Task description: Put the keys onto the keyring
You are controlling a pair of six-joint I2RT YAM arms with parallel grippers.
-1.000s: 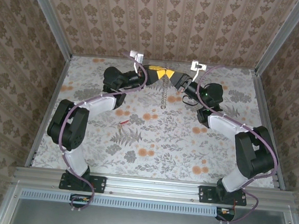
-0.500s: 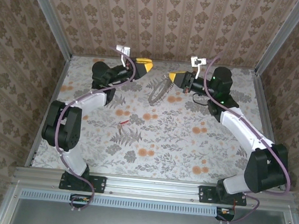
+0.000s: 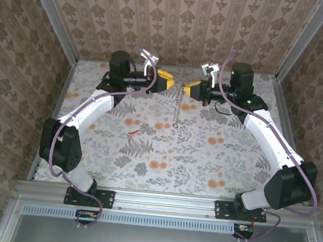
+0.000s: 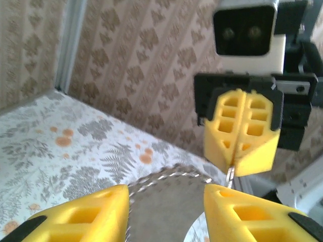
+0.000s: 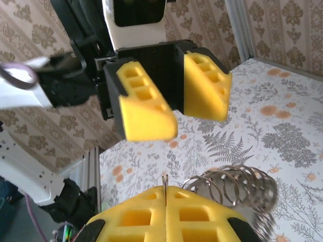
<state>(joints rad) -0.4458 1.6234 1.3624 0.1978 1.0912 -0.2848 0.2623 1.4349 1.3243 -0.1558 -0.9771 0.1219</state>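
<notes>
The right gripper point(image 3: 192, 88) was pinched shut on the keyring point(image 3: 178, 106), which dangled beneath it. The left gripper point(image 3: 166, 80), part open and empty, faced it. The red key point(image 3: 133, 132) lay much nearer the near edge than that hand and would need a squarely centred pinch on its head.

My left end effector point(image 3: 170, 82) and my right end effector point(image 3: 186, 88) face each other above the far edge of the counter point(image 3: 247, 181), about midway along it. The left one is on the left and the right one on the right, near one another but apart. The keyring point(image 3: 177, 108) hangs from between the fingers of my right end effector, down in the gap between the two. The key point(image 3: 133, 132) lies on the counter toward its middle, nearer the near edge than the keyring, left of it, and well apart from both.
</notes>
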